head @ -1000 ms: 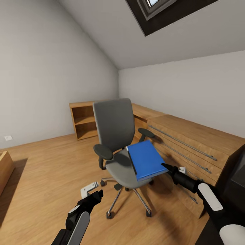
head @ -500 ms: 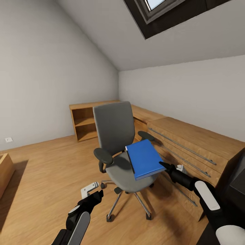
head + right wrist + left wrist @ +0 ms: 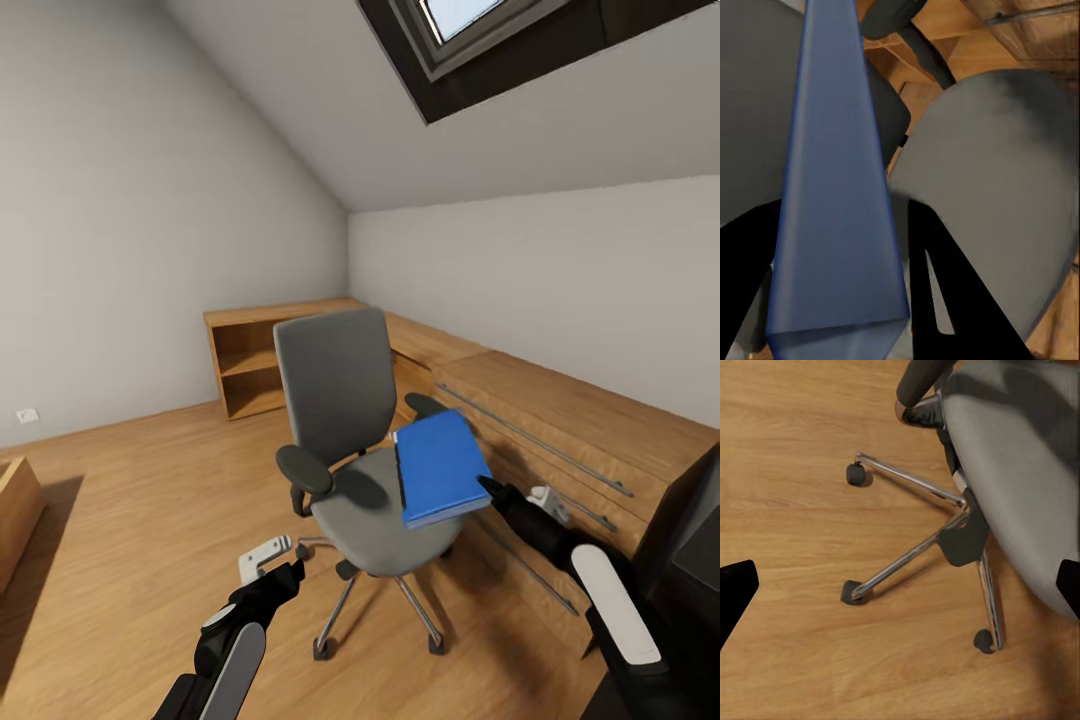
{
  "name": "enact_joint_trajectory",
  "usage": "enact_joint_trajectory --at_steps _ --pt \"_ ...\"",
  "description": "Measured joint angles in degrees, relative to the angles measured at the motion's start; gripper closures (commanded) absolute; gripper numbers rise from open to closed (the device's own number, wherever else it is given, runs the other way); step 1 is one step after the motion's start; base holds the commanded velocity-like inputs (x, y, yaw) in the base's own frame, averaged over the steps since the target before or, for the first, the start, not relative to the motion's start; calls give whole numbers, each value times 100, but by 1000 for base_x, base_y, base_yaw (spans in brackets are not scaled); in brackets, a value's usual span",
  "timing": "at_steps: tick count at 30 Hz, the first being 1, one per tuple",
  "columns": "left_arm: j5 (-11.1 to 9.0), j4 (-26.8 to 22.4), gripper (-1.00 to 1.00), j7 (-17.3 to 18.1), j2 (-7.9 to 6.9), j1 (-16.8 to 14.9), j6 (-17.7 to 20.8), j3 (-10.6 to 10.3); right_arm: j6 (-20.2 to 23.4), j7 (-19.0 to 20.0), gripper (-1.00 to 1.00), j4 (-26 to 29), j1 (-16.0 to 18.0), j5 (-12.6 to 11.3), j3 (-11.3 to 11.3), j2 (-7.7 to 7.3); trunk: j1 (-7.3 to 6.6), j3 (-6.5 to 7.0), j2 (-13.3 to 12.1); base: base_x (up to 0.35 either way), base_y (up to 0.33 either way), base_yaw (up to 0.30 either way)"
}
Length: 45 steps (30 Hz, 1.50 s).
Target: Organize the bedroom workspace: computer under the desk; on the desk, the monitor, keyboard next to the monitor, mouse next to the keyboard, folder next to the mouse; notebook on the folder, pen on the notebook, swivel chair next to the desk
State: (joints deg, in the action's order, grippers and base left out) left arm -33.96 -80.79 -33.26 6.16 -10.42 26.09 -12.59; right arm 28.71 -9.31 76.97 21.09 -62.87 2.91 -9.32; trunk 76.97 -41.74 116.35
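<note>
1. Folder first: we are holding the blue folder in the right pincer, gripping its near edge, so it is hanging tilted above the right side of the swivel chair seat, apparently clear of the cushion.
2. We are judging this as the step of moving the folder from chair to counter; the next move is calling for a turn away from the chair while keeping the grip firm, since the flat folder could be slipping out edgewise.
3. Our left pincer is hanging low beside the chair with its fingers spread apart and holding nothing.
4. Right wrist view is showing the folder edge-on between the fingers, above the grey seat.
5. Left wrist view is showing the chrome base and casters on the wooden floor.
6. Head view is showing the wooden cabinet behind the chair.
</note>
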Motion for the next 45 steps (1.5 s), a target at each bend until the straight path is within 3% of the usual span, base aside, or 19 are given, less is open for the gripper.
enact_joint_trajectory --at_steps 7,15,31,37,42,45 --pt "0 0 -100 -4 8 0 -7 -2 -229 -1013 100 731 -235 51 4 212 -154 126 -281 0 0 0" --pt "0 5 -100 -5 9 0 -8 -6 -288 -1527 100 1223 -477 221 -3 268 -329 269 -602 0 0 0" --pt "5 9 -100 -9 3 0 -14 -1 -270 -1391 100 1249 -514 300 6 255 -681 557 -1244 0 0 0" --pt "-8 9 -100 -9 -4 0 -10 28 -263 -1369 100 1247 -514 295 6 256 -682 557 -1245 0 0 0" --pt "-19 9 -100 -1 -19 0 -3 182 -280 -1344 100 1251 -514 298 6 262 -682 557 -1245 0 0 0" --pt "-25 6 -100 14 -30 0 1 445 -283 -1342 100 1253 -514 301 9 262 -682 557 -1245 0 0 0"
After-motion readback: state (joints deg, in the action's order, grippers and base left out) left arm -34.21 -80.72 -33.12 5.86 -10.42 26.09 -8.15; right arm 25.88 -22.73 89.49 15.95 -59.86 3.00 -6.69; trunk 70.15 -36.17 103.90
